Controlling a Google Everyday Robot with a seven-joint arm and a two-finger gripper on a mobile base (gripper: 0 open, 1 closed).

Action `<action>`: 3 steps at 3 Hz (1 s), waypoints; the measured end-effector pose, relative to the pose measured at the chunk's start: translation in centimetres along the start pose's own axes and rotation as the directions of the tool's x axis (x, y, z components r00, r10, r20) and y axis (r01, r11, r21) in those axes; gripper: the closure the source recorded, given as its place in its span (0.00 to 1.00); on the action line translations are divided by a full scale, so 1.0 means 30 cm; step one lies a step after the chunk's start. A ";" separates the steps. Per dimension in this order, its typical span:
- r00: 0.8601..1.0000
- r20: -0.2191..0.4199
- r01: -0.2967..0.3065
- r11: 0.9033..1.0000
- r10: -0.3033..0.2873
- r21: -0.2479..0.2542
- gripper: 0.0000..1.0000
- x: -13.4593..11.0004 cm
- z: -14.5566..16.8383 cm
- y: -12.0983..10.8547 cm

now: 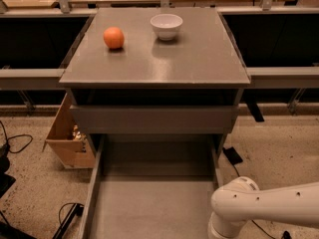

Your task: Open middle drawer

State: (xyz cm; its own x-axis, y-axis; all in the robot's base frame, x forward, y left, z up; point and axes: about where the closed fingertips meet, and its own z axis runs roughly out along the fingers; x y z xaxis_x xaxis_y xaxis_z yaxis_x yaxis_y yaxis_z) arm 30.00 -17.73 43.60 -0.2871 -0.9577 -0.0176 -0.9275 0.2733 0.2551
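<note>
A grey cabinet (199,63) stands in the middle of the view. Under its top is a dark gap, then one flat grey drawer front (154,119), closed or nearly closed. Below that front, a wide grey drawer (154,203) is pulled far out towards me and its box is empty. Its own front panel is cut off by the bottom edge. I cannot tell whether the open one is the middle drawer or the one below it. My white arm (259,210) lies at the bottom right, beside the open drawer's right wall. My gripper is out of view.
An orange (113,37) and a white bowl (166,25) sit on the cabinet top. A cardboard box (67,136) stands on the floor to the left of the cabinet. Black cables (67,215) lie on the floor at lower left. Grey rails (30,77) run along both sides.
</note>
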 end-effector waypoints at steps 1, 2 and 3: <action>1.000 0.003 0.000 0.998 -0.001 0.056 0.00 -0.001 -0.124 0.004; 1.000 -0.017 -0.013 0.994 0.015 0.106 0.00 -0.011 -0.307 0.117; 0.999 -0.046 0.000 0.985 0.008 0.170 0.00 -0.039 -0.489 0.241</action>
